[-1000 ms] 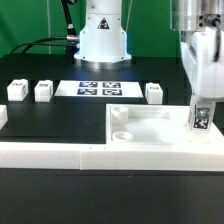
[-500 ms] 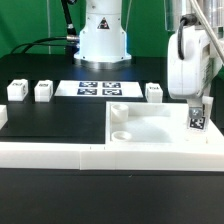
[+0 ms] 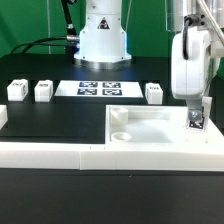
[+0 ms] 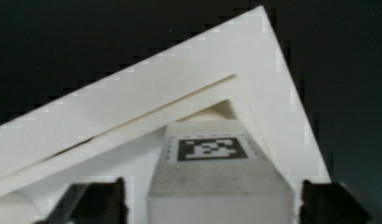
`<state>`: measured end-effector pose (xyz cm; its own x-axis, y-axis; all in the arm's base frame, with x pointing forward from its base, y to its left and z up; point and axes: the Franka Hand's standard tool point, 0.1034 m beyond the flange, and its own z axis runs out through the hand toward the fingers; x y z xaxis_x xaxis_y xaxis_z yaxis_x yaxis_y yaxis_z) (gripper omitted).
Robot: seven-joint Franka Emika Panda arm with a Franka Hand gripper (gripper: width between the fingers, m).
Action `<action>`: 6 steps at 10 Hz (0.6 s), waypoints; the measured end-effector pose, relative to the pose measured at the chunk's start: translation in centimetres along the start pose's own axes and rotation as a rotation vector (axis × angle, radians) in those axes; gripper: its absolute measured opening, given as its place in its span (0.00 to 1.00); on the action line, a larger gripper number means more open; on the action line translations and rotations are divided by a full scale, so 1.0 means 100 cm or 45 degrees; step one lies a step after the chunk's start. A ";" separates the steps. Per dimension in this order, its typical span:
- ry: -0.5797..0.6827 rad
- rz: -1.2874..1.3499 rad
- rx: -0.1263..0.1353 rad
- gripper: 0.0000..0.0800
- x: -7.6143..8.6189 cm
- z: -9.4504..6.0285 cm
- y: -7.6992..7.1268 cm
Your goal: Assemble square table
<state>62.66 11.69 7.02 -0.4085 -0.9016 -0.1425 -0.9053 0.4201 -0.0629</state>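
At the exterior view's right, the gripper (image 3: 197, 112) hangs over the near corner of the square slab (image 3: 150, 127). A tagged leg block (image 4: 211, 150) stands upright in that corner between its fingers (image 4: 94, 203). In the wrist view a thin pale gap shows on each side of the block, so the jaws are spread and released, not clamping it (whether the block sits in a hole beneath it cannot be told). The slab lies flat on the black table (image 3: 50, 115), just behind the long white rail (image 3: 50, 152). Three other leg blocks (image 3: 43, 91) stand on the table, two near the exterior view's left edge and one just behind the slab. Between them lies the marker board (image 3: 98, 88), in front of the arm's white base (image 3: 103, 35).
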 end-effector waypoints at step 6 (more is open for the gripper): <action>0.001 -0.007 -0.001 0.81 0.000 0.000 0.000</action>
<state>62.64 11.70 6.98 -0.4034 -0.9040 -0.1416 -0.9077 0.4149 -0.0632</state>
